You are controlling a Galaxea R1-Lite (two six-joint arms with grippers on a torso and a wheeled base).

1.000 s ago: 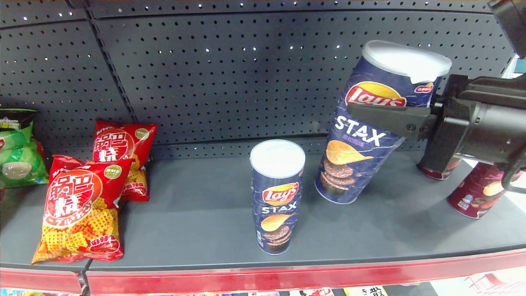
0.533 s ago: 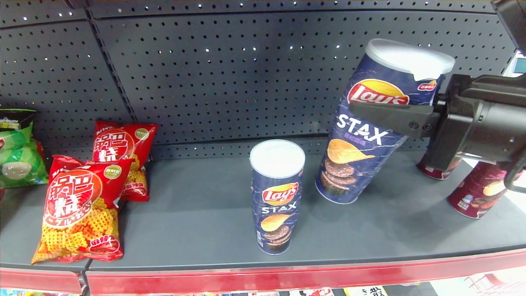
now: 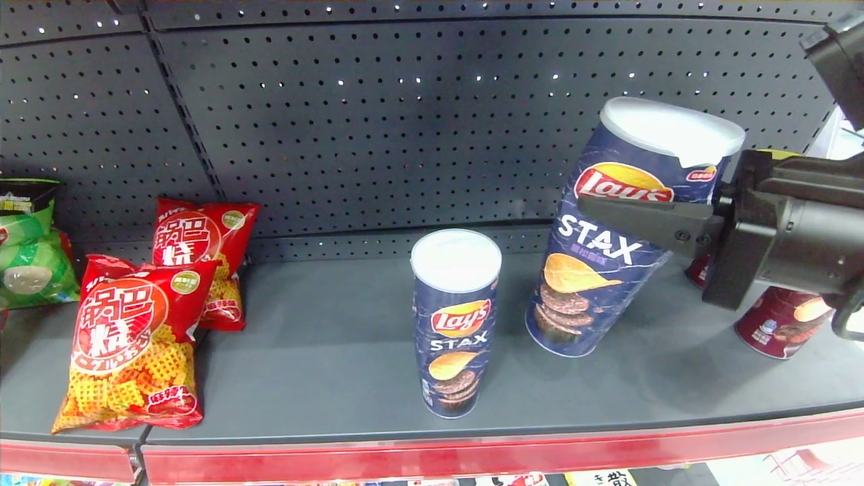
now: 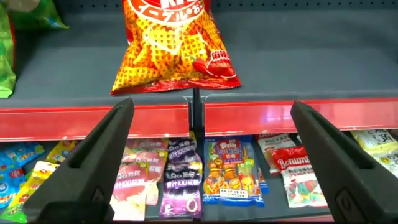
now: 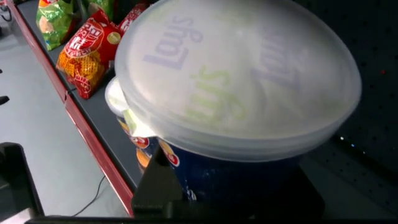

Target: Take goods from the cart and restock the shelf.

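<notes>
A blue chip can with a white lid is tilted, lid leaning right, over the right part of the grey shelf. My right gripper is shut on its upper half; one dark finger crosses the label. Whether the can's base touches the shelf I cannot tell. A second blue can stands upright just to its left, near the front. My left gripper hangs open with nothing in it, in front of the red shelf edge, below a red snack bag.
Two red snack bags and green bags lie at the shelf's left. Dark red cans stand at the far right, behind my right gripper. A perforated panel backs the shelf. Candy packets fill the shelf below.
The right gripper has lowered the tilted blue can toward the shelf, slightly nearer the front. The standing can and the bags have not moved.
</notes>
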